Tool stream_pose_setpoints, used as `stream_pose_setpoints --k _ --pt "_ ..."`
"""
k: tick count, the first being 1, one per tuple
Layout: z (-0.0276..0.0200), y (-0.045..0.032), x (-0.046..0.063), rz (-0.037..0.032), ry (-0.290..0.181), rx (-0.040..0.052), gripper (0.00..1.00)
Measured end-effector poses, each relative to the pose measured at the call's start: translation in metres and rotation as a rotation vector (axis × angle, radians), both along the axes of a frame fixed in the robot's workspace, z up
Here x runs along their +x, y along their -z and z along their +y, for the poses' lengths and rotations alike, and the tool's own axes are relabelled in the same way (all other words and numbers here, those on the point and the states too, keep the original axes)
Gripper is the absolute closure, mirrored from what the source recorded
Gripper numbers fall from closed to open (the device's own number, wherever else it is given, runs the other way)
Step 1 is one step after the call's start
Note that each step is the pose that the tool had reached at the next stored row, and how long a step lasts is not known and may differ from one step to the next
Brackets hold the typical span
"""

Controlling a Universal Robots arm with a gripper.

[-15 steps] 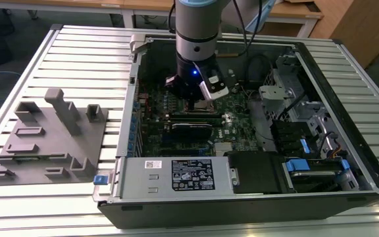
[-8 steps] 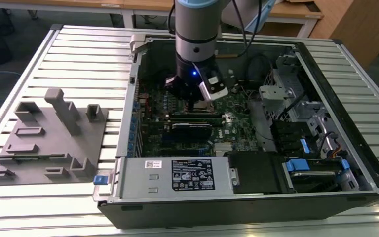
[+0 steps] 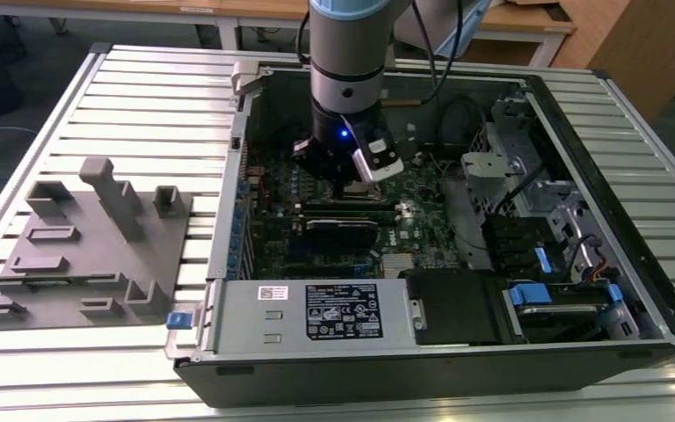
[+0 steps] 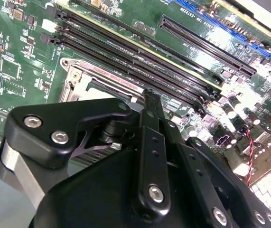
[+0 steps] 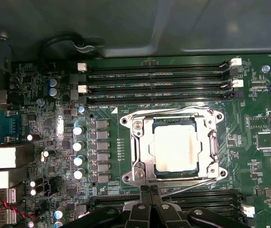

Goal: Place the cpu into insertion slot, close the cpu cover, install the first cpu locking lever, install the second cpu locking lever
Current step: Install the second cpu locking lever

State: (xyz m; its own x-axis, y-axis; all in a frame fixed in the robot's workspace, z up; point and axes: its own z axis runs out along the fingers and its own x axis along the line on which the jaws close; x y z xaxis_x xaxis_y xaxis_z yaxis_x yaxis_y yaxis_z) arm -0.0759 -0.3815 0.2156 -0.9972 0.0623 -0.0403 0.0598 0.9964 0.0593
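In the first wrist view the cpu (image 5: 177, 148) lies flat in the insertion slot (image 5: 136, 176), its pale metal top showing through the window of the cpu cover (image 5: 141, 142), which lies down over it. A thin wire lever (image 5: 173, 112) runs along one side of the socket and another lever (image 5: 187, 180) along the opposite side. My gripper (image 5: 149, 191) is shut, its tips at the socket's edge by that second lever, with nothing seen between the fingers. The second wrist view has the shut gripper (image 4: 149, 97) over the socket's corner (image 4: 77, 78). In the exterior view the gripper (image 3: 355, 180) hangs low inside the open computer case.
Long black memory slots (image 5: 159, 85) flank the socket. Capacitors (image 5: 78, 152) stand beside it. The case walls (image 3: 226, 220) enclose the board; a grey power-supply box (image 3: 314, 309) sits at the front, drive cages (image 3: 548, 220) at the exterior view's right. A grey fixture (image 3: 80, 246) lies outside on the slatted table.
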Motion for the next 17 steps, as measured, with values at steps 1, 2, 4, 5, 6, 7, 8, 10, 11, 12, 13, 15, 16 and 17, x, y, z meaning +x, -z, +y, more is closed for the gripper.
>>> stream_pose_setpoints --k 1,2,4,5,6,7,8,10,11,12,13,15,16,17 --pt "0.0000 0.0000 0.0000 0.0000 0.000 -0.0001 0.89" --pt "0.0000 0.0000 0.0000 0.0001 0.000 -0.0001 0.89" --pt "0.0001 0.0001 0.0000 0.0000 0.000 0.0001 0.89" --pt "0.0001 0.0004 -0.0001 -0.0001 0.000 0.0003 0.89" --pt "0.0001 0.0009 -0.0003 -0.0003 0.000 0.0004 0.89" --pt "0.0001 0.0014 -0.0007 -0.0002 0.000 0.0000 0.89" --pt "0.0001 0.0020 -0.0010 -0.0001 0.000 -0.0003 0.89" --pt "0.0000 0.0031 -0.0016 -0.0001 0.000 -0.0005 0.89" --pt "0.0000 0.0036 -0.0019 -0.0001 0.000 -0.0005 0.89" --pt "0.0000 0.0038 -0.0020 0.0001 0.000 -0.0007 0.89" --pt "0.0000 0.0038 -0.0020 0.0001 0.000 -0.0008 0.89" --pt "0.0000 0.0040 -0.0020 0.0000 0.000 -0.0006 0.89" --pt "0.0000 0.0040 -0.0020 0.0000 0.000 -0.0007 0.89" --pt "0.0000 0.0040 -0.0020 0.0000 0.000 -0.0006 0.89"
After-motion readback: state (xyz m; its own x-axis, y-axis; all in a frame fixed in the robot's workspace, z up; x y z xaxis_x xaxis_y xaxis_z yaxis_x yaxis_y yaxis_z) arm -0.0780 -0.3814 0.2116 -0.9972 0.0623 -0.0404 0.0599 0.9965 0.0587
